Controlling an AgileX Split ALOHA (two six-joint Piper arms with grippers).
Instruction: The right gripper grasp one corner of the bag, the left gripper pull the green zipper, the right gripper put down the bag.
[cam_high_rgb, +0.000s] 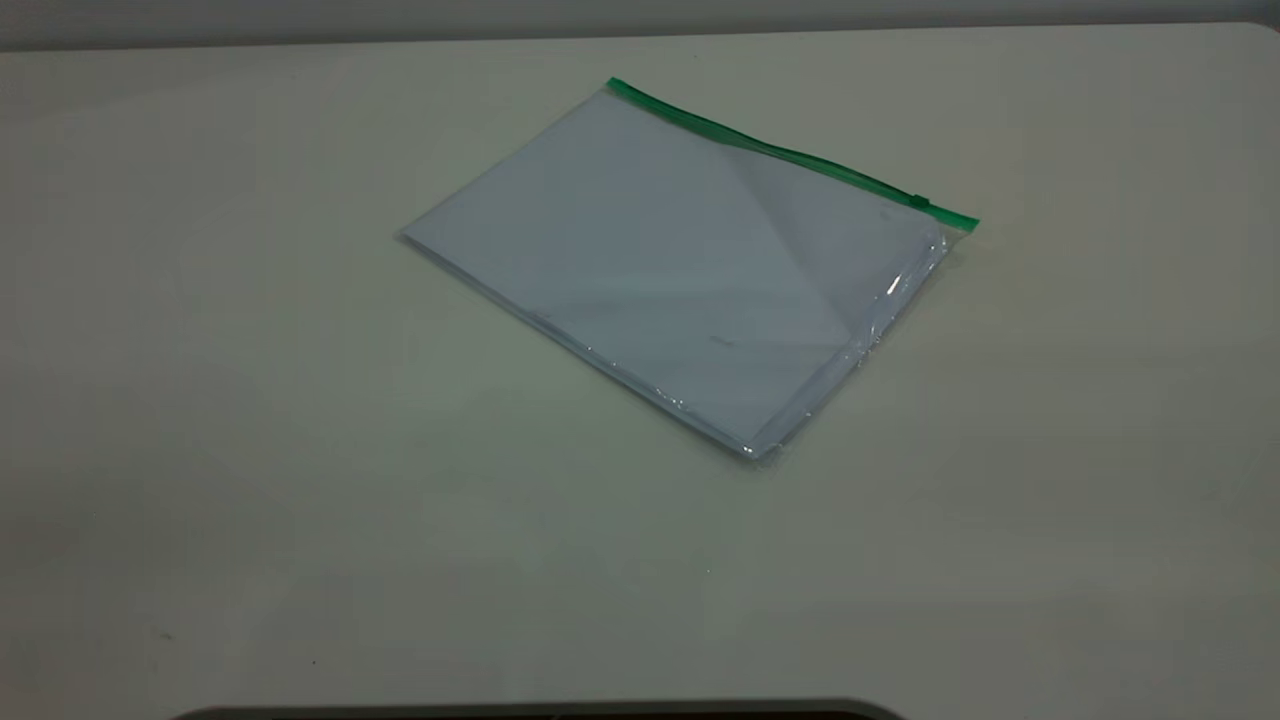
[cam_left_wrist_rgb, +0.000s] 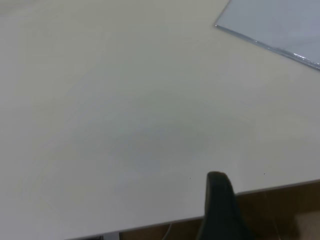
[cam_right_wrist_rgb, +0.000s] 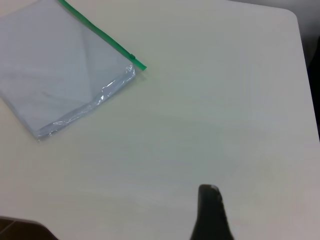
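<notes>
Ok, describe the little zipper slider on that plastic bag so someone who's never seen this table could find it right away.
On the pale table lies one flat clear bag with white paper inside. Along its far long edge runs the green zipper. The slider tab is the small darker green bump near that strip's right end, just short of the corner.

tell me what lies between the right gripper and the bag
Nothing: in the right wrist view only bare pale table separates the black right gripper from the flat clear plastic bag.
</notes>
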